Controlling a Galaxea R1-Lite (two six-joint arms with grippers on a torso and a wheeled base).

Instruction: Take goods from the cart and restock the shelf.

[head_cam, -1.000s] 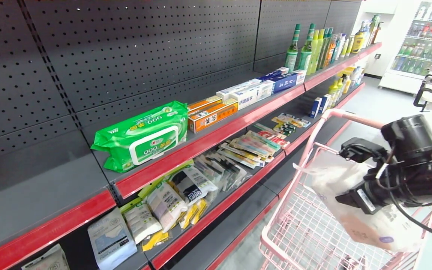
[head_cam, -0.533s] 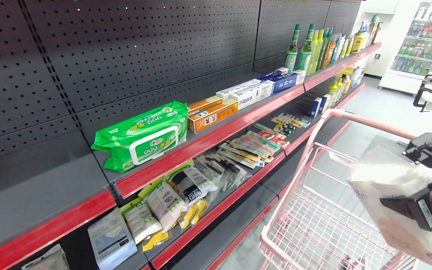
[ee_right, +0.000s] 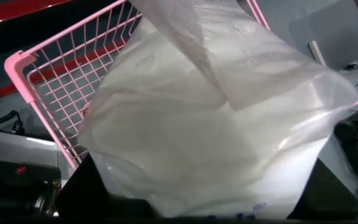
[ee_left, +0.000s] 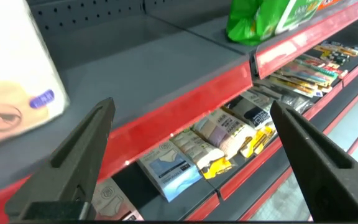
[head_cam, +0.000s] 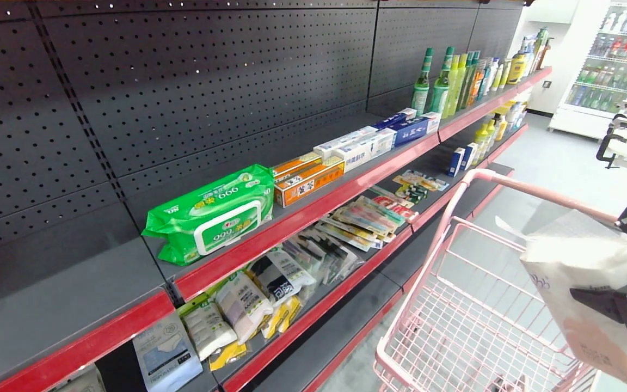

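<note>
My right gripper [head_cam: 618,261] is shut on a white plastic-wrapped pack [head_cam: 580,283], held above the right side of the pink wire cart [head_cam: 444,228]. In the right wrist view the pack [ee_right: 216,130] bulges between the two dark fingers, and the right gripper [ee_right: 204,199] clamps its lower part. The left gripper [ee_left: 191,109] is open with nothing between its fingers, facing the grey shelf [ee_left: 154,68] with the red edge. A white pack [ee_left: 11,81] with a blue oval mark stands on the shelf beside it.
A green wipes pack [head_cam: 210,212], orange boxes [head_cam: 308,177] and blue-white boxes [head_cam: 379,139] lie on the upper shelf, whose left stretch [head_cam: 57,283] is mostly bare. Bagged goods [head_cam: 248,296] fill the shelf below. Bottles [head_cam: 455,76] stand farther right.
The right gripper has carried the white pack to the right, towards the picture's edge. The head camera has shifted a little, so the shelf sits lower in view.
</note>
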